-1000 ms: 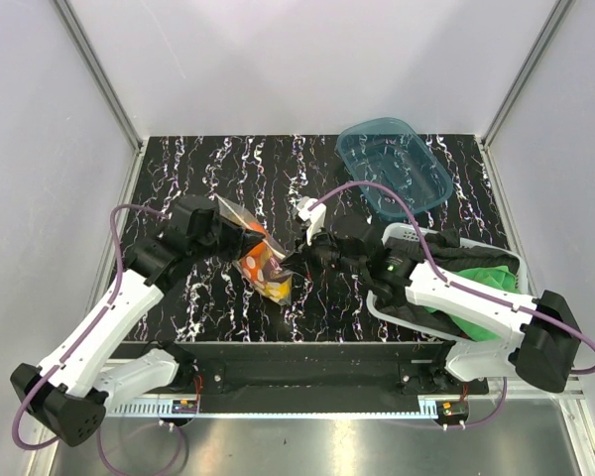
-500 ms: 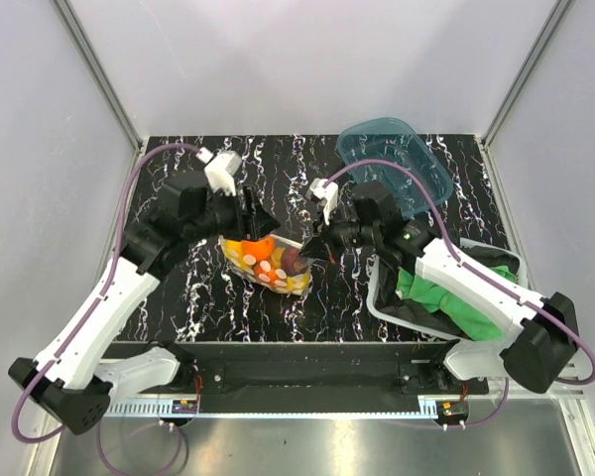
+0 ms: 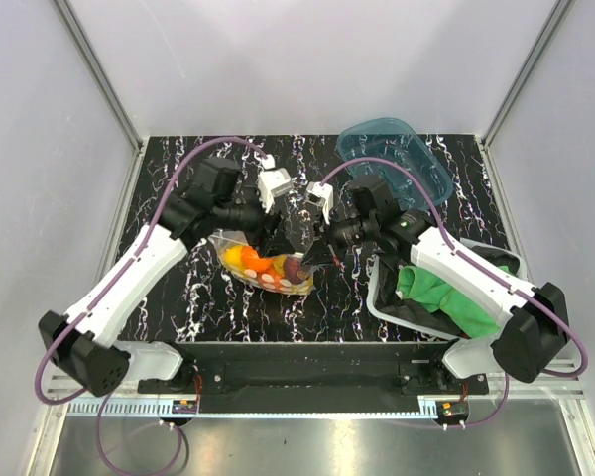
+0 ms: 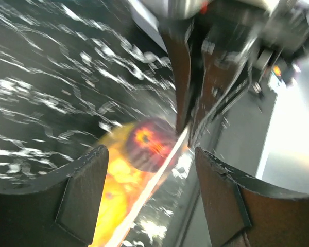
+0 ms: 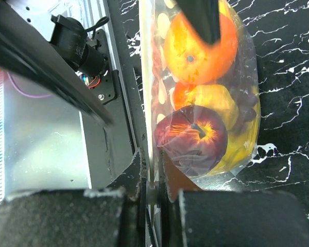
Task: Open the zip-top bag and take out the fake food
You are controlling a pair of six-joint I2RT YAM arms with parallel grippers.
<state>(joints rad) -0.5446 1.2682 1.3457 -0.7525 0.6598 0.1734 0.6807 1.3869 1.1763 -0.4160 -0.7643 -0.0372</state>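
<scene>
above the black marbled table [image 3: 178, 288], nearer than the blue tub [image 3: 395, 164], the zip-top bag [image 3: 268, 270] hangs around the middle between both arms, the fake food [image 5: 198, 51] inside it. the right fingers [image 5: 171, 181] are pinched tight on the bag's edge strip. the left fingers [image 4: 85, 190] are spread wide, with that strip passing between them.

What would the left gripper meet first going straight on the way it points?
Most likely the zip-top bag: its top strip runs between the fingers of the open left gripper, with the dark red fruit just behind. The right gripper pinches that strip farther ahead. Blurred view, so depth is uncertain.
</scene>
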